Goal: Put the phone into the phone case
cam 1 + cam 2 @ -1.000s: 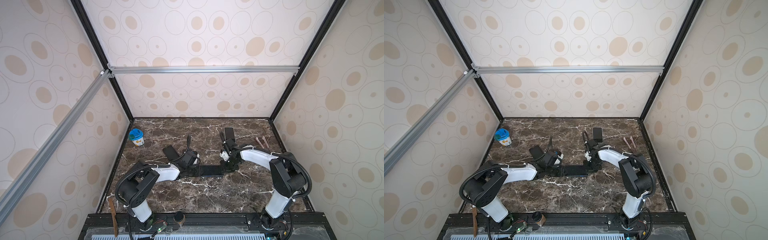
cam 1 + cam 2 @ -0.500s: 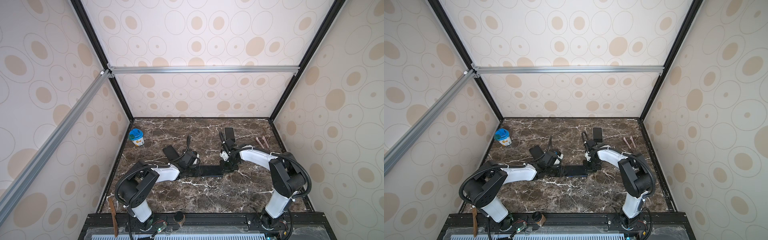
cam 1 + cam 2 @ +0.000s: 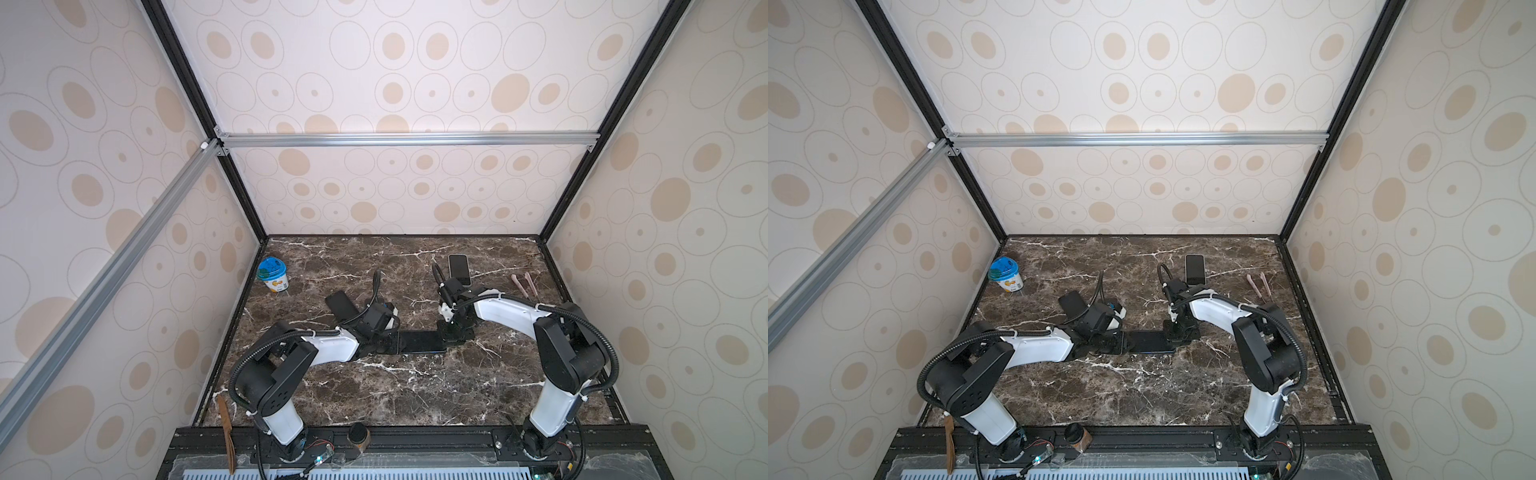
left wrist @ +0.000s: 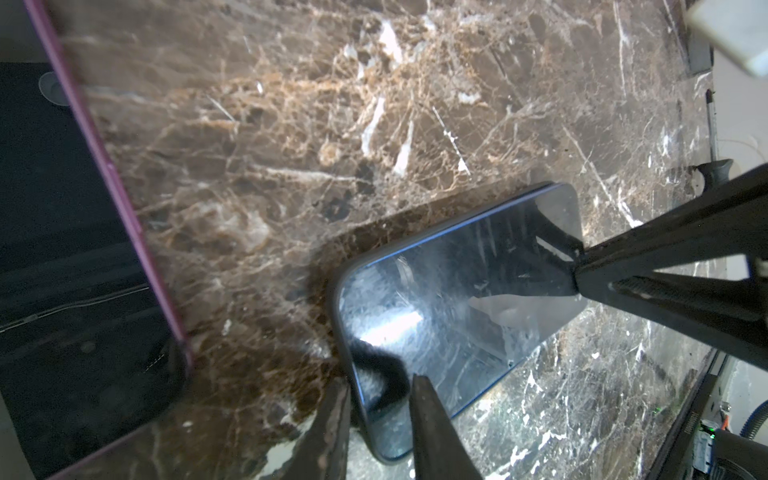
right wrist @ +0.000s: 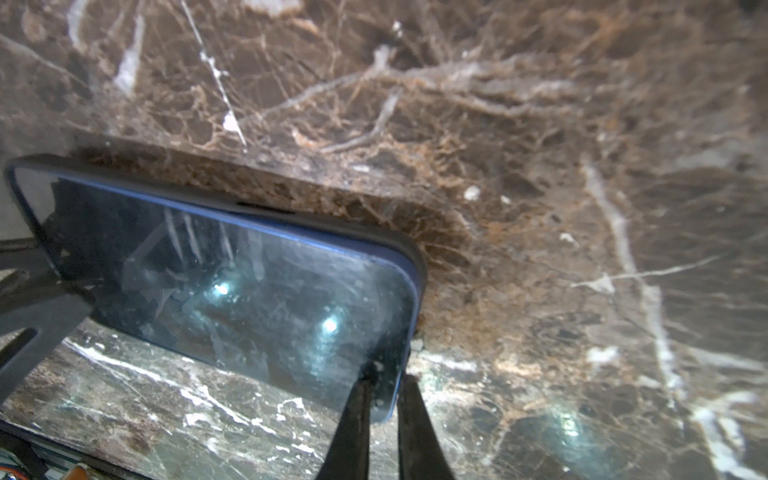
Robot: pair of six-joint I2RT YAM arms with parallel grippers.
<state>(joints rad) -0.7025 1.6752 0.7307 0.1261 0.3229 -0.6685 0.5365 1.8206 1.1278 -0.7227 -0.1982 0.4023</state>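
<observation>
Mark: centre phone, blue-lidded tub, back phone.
centre phone (image 3: 422,342): in a top view, screen middle.
blue-lidded tub (image 3: 270,264): in a top view, lid.
back phone (image 3: 458,269): in a top view, screen middle.

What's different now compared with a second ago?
Almost nothing moved. The right end effector seems to pinch slightly tighter on one end of the phone; the left end effector keeps its hold on the opposite end. The phone and the cup stayed put.

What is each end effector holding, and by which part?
The phone, pinched at its opposite short ends: left end effector on one, right end effector on the other.
</observation>
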